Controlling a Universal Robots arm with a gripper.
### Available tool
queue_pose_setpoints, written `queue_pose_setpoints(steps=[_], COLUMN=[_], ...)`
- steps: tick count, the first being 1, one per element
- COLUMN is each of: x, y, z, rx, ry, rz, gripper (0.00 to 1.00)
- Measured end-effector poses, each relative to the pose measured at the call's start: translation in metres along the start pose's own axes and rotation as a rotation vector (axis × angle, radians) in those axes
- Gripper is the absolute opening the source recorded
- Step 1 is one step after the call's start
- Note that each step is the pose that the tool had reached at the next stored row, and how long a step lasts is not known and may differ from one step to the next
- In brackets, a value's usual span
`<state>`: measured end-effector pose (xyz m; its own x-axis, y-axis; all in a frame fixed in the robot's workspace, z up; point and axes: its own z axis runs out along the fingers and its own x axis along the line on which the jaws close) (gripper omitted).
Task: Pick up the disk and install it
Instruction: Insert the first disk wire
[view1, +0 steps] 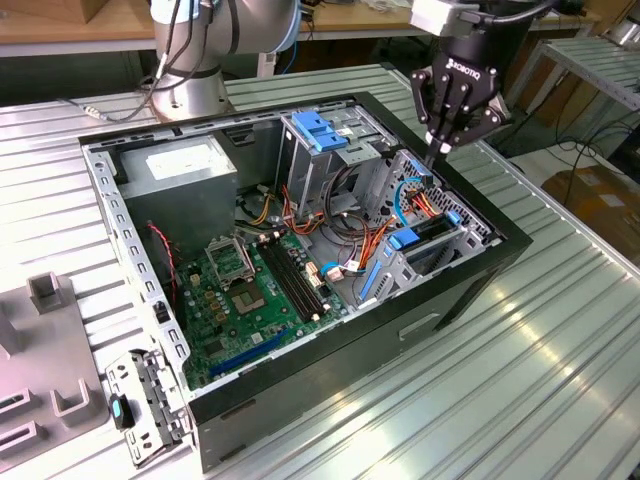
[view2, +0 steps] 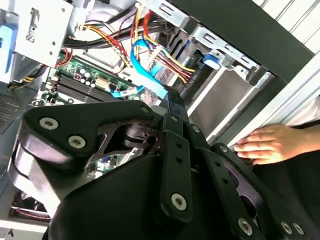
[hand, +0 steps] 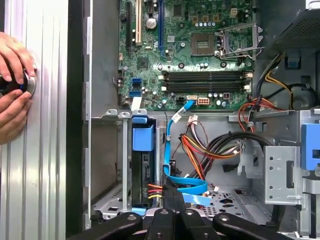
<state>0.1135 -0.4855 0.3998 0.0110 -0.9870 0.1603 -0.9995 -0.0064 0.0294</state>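
Open computer case (hand: 80, 125), motherboard (hand: 190, 50) inside; disk (hand: 142, 170) with blue carrier seated in drive bay; person's hands (hand: 14, 85) on ribbed tabletop (hand: 45, 175).

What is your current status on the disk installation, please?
Black end effector shut, over drive bay. Grey-metal disk in blue plastic carrier sits in the bay. Blue flat cable close beside fingertips. Person's hand on table beside case.

Exterior view high and oblique over the open computer case (view1: 300, 250); both wrist views close inside it.
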Motion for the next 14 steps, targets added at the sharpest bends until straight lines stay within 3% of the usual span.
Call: queue_pose_setpoints(steps=[3,4,5,6,7,9,11,13,14], x=[-0.01,-0.0115,-0.0117,-0.012,-0.0124,-0.0127,-0.0128,-0.013,-0.0131], y=[-0.0029,-0.0067,-0.0068,-0.0068,-0.0066,-0.0067,-0.0065,-0.0063,-0.0053], z=[0.0006,0.0026,0.0041,0.0055,0.0081,0.0099,0.011,0.0118,0.0125], rx=[-0.0041,-0.0052,-0.0051,-0.0048,-0.0043,-0.0038,-0.0037,-0.0036,-0.0035], ry=[0.0238,0.0424,0.0459,0.0466,0.0468,0.0493,0.0612,0.0662,0.0674], rz=[0.0,0.0,-0.001,-0.003,-0.006,-0.009,-0.01,-0.011,-0.011], gripper=[0.11,0.11,0.17,0.17,0.24,0.24,0.25,0.25,0.31])
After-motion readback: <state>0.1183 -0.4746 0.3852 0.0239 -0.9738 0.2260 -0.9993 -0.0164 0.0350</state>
